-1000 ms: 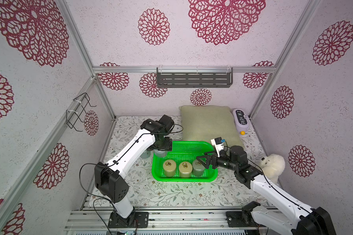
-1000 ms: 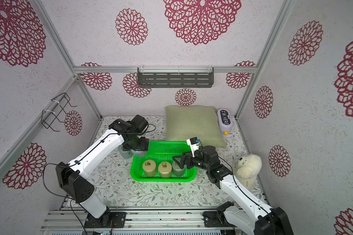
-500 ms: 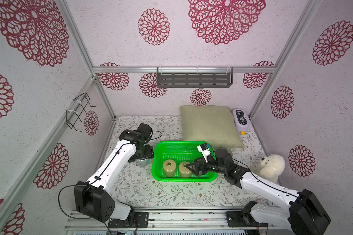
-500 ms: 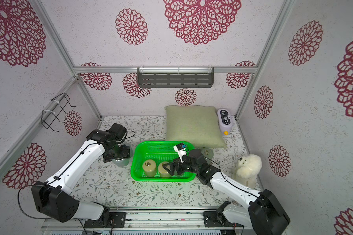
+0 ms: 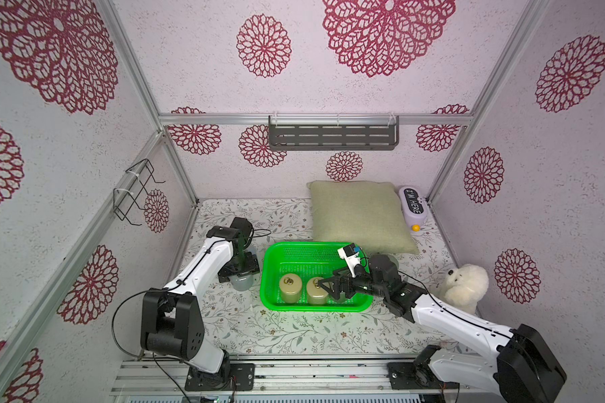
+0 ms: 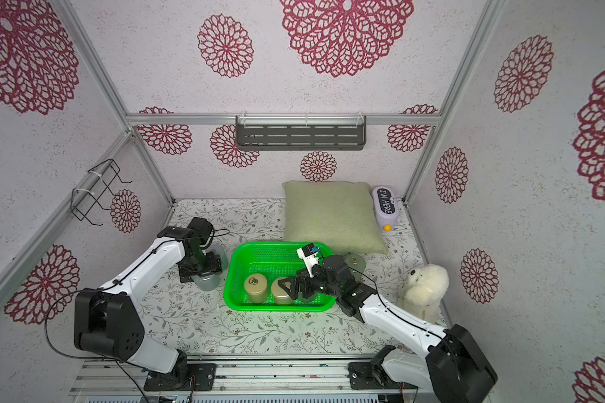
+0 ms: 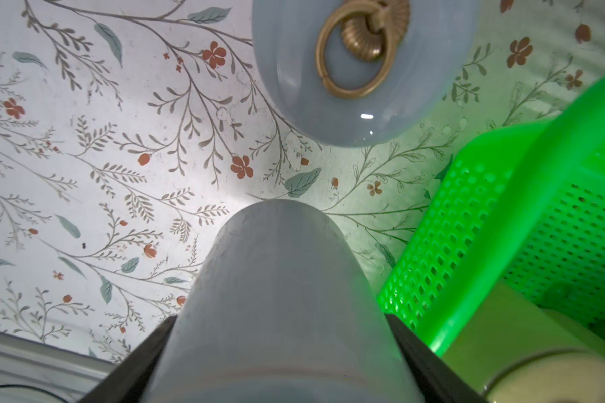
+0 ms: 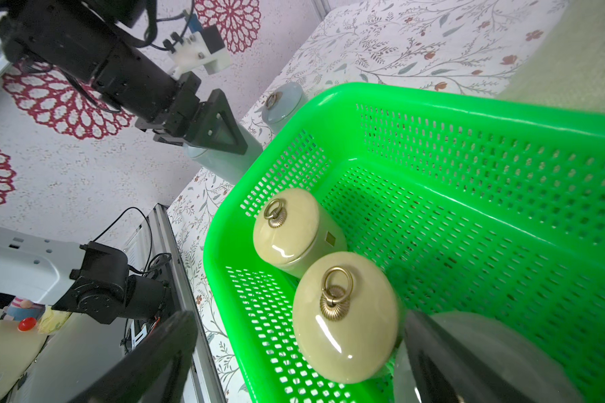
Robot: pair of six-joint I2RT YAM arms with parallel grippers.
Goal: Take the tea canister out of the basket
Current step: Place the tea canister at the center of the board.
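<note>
- Left pincer (image 5: 241, 273) — pointing down and closed across the body of a grey-blue canister (image 7: 280, 296), with a finger on each side. It is just outside the left wall of the green basket (image 5: 311, 308).
- Right pincer (image 8: 297, 315) — spread wide and holding nothing, above the basket. A beige canister (image 8: 343, 324) shows between its fingers; whether they touch it cannot be told.
- Second beige canister (image 8: 290, 230) — upright, just beside the first, near the basket's front left corner.
- Spare grey-blue canister (image 7: 364, 87) — upright on the flowered table (image 5: 294, 335), near the held one and outside the basket.
- Grey canister (image 6: 355, 262) — on the table just right of the basket, partly behind the right arm.
- Cushion (image 5: 358, 213) — behind the basket.
- Soft toy (image 5: 463, 284) — at the table's right edge.
</note>
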